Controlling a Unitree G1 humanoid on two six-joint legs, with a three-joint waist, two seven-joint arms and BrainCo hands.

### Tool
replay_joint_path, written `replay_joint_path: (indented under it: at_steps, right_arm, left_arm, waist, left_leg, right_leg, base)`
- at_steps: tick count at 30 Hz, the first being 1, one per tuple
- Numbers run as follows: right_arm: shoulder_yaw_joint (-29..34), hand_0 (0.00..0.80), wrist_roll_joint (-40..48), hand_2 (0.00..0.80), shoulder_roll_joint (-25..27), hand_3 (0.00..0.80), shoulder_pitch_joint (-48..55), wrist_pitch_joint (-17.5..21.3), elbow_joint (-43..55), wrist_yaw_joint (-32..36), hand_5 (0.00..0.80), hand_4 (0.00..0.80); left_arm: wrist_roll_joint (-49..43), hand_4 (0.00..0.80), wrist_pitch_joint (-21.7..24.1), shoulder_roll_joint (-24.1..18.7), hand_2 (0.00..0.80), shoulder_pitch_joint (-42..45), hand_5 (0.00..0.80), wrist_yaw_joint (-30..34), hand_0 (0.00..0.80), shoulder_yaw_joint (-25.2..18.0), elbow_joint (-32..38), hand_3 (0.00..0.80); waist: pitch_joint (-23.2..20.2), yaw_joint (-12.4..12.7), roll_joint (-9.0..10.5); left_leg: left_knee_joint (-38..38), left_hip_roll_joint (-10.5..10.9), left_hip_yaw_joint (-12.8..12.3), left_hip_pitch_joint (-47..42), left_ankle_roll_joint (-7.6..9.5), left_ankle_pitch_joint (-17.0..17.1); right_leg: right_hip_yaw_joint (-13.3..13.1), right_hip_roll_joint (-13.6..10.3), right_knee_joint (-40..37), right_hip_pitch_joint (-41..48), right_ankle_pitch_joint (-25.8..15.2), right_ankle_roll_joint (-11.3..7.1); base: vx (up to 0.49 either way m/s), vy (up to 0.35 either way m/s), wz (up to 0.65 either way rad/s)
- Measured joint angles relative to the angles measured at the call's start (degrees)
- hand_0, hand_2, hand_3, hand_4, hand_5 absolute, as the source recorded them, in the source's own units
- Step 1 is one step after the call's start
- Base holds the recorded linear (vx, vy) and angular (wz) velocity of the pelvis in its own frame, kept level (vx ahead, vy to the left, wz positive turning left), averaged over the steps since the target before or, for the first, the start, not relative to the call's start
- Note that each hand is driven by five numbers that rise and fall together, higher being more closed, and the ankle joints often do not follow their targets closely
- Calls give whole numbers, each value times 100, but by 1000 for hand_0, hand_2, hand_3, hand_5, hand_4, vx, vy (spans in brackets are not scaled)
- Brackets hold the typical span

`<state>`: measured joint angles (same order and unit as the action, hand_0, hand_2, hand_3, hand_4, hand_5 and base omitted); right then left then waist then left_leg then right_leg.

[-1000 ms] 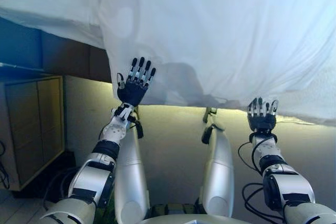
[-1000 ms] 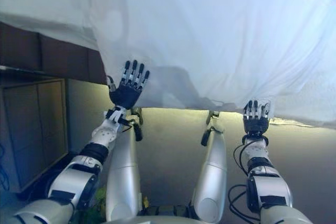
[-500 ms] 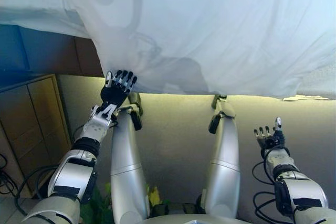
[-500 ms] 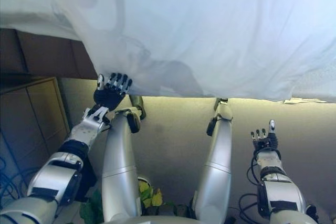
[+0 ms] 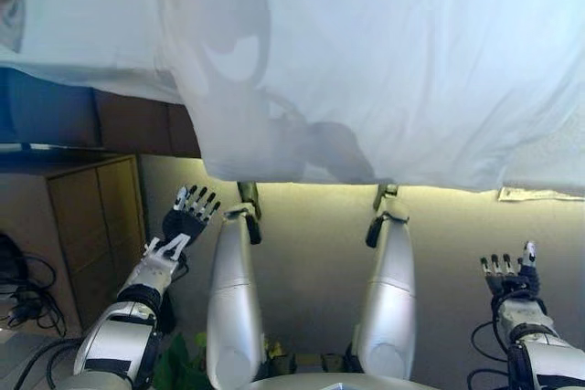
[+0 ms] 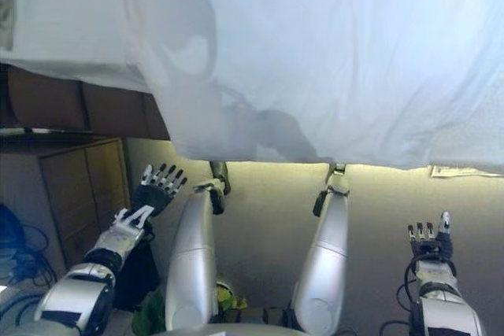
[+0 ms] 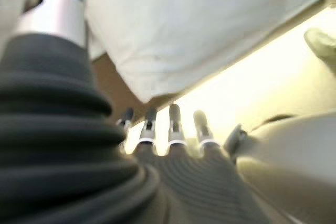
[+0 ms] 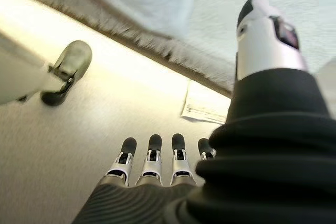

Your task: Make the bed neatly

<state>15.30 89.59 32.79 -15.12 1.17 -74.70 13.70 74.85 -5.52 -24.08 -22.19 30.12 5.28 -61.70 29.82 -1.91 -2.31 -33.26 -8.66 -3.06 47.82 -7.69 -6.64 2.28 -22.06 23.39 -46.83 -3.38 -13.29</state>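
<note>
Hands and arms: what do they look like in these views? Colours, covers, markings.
Both arms are silver-grey shells with black bands at the joints. The left hand and right hand match: a dark ribbed cover over the back and wrist, silver fingers with dark rounded tips, a silver thumb. The wrist views show the cover's ribs running in curved ridges. A white angular shape can be made out at the left wrist.

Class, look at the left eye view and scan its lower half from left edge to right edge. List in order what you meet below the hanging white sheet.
Wooden cabinet → left hand, fingers straight, holding nothing → right hand, also open and clear of the white sheet, which hangs above them all.
</note>
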Motion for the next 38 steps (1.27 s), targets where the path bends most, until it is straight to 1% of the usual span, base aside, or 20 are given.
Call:
replay_joint_path:
  at_steps: [1,4,6,8,9,10,13,15,17,18,20,21,22,24,27,29,32,34,35,38]
  right_arm:
    - [124,0,40,0,1,0,6,-6,-42,36,0,0]
    - [272,0,130,0,2,0,70,-13,-55,134,0,0]
    - [454,0,108,0,-6,0,103,24,-41,305,0,0]
    - [505,0,36,0,-55,0,158,126,13,560,0,0]
    - [530,0,-80,0,-90,0,214,189,50,726,0,0]
    - [529,0,-184,0,-110,0,297,258,70,874,0,0]
    - [458,0,-981,0,-338,0,550,630,493,1273,0,0]
    - [150,0,-1525,0,-662,0,957,967,1162,1344,0,0]
    - [-39,0,-1939,0,-1000,0,1151,1060,1301,1575,0,0]
    - [-125,0,-2010,0,-1156,0,1293,1070,1535,1677,0,0]
    - [-341,0,-2040,0,-1409,0,1672,1076,2017,1940,0,0]
    - [-481,0,-2043,0,-1541,0,1931,1076,2383,2064,0,0]
    - [-566,0,-2067,0,-1618,0,2090,1075,2503,2227,0,0]
    - [-787,0,-2155,0,-1659,0,2219,1004,2665,2201,0,0]
    - [-1094,0,-2206,0,-1849,0,2391,911,2886,1948,0,0]
    - [-1267,0,-2207,0,-1883,0,2454,878,3045,1664,0,0]
    - [-1487,0,-2285,0,-1882,0,2436,824,3274,1165,0,0]
    - [-1613,0,-2490,0,-1887,0,2426,755,3490,1013,0,0]
    - [-1775,0,-2632,0,-1875,0,2402,741,3628,817,0,0]
    - [-1949,0,-2756,0,-1928,0,2465,713,3858,489,0,0]
  left_arm:
    - [-45,0,-20,60,0,40,0,-1,0,-92,-9,0]
    - [-47,0,-75,170,0,216,0,-9,0,-220,5,0]
    - [-50,0,-139,176,0,321,0,-26,0,-370,12,0]
    - [-132,0,-140,174,0,475,0,-29,0,-646,123,0]
    - [-192,0,-130,174,0,572,0,-28,0,-699,195,0]
    - [-216,0,-135,179,0,683,0,-24,0,-690,257,0]
    - [-345,0,-143,260,0,1039,0,-3,0,-685,766,0]
    - [-514,0,-139,538,0,1329,0,-63,0,-639,1470,0]
    - [-730,0,-131,731,0,1575,0,-81,0,-542,1741,0]
    - [-909,0,-102,766,0,1699,0,-124,0,-517,1870,0]
    - [-1184,0,10,745,0,1997,0,-189,0,-392,2140,0]
    - [-1308,0,36,733,0,2211,0,-251,0,-413,2335,0]
    - [-1347,0,57,724,0,2313,0,-284,0,-414,2407,0]
    - [-1352,0,144,722,0,2419,0,-394,0,-415,2461,0]
    - [-1743,0,288,715,0,2534,0,-681,0,-397,2586,0]
    - [-2077,0,373,706,0,2554,0,-783,0,-301,2754,0]
    - [-2381,0,358,686,0,2663,0,-894,0,-195,2951,0]
    - [-2462,0,333,684,0,2760,0,-938,0,-187,2994,0]
    - [-2460,0,276,685,0,2830,0,-985,0,-197,3086,0]
    - [-2458,0,94,682,0,2887,0,-1056,0,-197,3224,0]
  waist:
    - [3,-1,-8]
    - [0,-6,-16]
    - [-15,-8,-25]
    - [-36,-6,-40]
    - [-72,-2,-56]
    - [-220,-4,-81]
    - [-380,76,-114]
    - [-529,139,-107]
    - [-1019,154,-29]
    - [-1148,151,12]
    - [-1560,145,119]
    - [-1778,148,178]
    - [-1980,152,219]
    - [-2268,180,279]
    - [-2623,181,352]
    - [-2695,263,365]
    - [-2780,337,344]
    - [-2798,301,319]
    - [-2810,395,298]
    - [-2820,455,296]
  left_leg:
    - [195,10,-2,-250,-49,112]
    - [749,-5,0,-1111,-105,252]
    - [1095,-5,-11,-1630,-137,337]
    - [1435,-25,-15,-2107,-149,405]
    - [1576,-48,-23,-2305,-178,447]
    - [1689,-66,-25,-2394,-176,448]
    - [1997,-115,-29,-2808,-255,559]
    - [2228,-126,-14,-3156,-283,604]
    - [2411,-153,-17,-3339,-304,615]
    - [2558,-159,-18,-3564,-330,647]
    - [2799,-190,-48,-3906,-332,651]
    - [2965,-202,-99,-4113,-355,682]
    - [3074,-214,-131,-4254,-393,716]
    - [3286,-214,-146,-4449,-377,737]
    - [3608,-236,-147,-4771,-389,834]
    - [3727,-247,-146,-4957,-412,883]
    - [3786,-273,-122,-5060,-421,901]
    - [3791,-295,-129,-5132,-447,924]
    - [3806,-292,-111,-5158,-442,921]
    - [3815,-290,-110,-5235,-487,951]
  right_leg:
    - [79,-2,-115,246,-20,0]
    - [305,15,-447,1086,-17,10]
    - [398,40,-709,1596,-35,19]
    - [508,84,-1005,2084,-84,32]
    - [574,111,-1142,2305,-108,31]
    - [614,138,-1246,2399,-118,43]
    - [725,220,-1485,2820,-163,50]
    - [791,253,-1651,3188,-163,48]
    - [839,297,-1830,3394,-153,46]
    - [901,323,-1976,3648,-165,31]
    - [946,377,-2184,3983,-163,30]
    - [960,406,-2298,4154,-167,23]
    - [975,425,-2367,4275,-166,22]
    - [1028,439,-2497,4455,-157,25]
    - [1100,509,-2649,4766,-151,19]
    - [1126,541,-2722,4928,-160,6]
    - [1178,577,-2780,5070,-161,2]
    - [1179,598,-2784,5129,-157,5]
    - [1207,599,-2805,5178,-156,-2]
    - [1234,597,-2813,5277,-149,-5]
  base:
    - [56,-108,16]
    - [63,-75,11]
    - [125,-74,4]
    - [146,-78,2]
    - [157,-85,1]
    - [121,-81,2]
    - [163,-86,2]
    - [214,-108,8]
    - [253,-98,6]
    - [299,-79,8]
    - [285,-56,2]
    - [200,-33,-6]
    - [231,-41,-7]
    - [199,-48,3]
    - [139,-65,5]
    - [74,-40,3]
    - [81,-27,6]
    - [70,-6,4]
    - [99,-9,3]
    - [42,1,6]
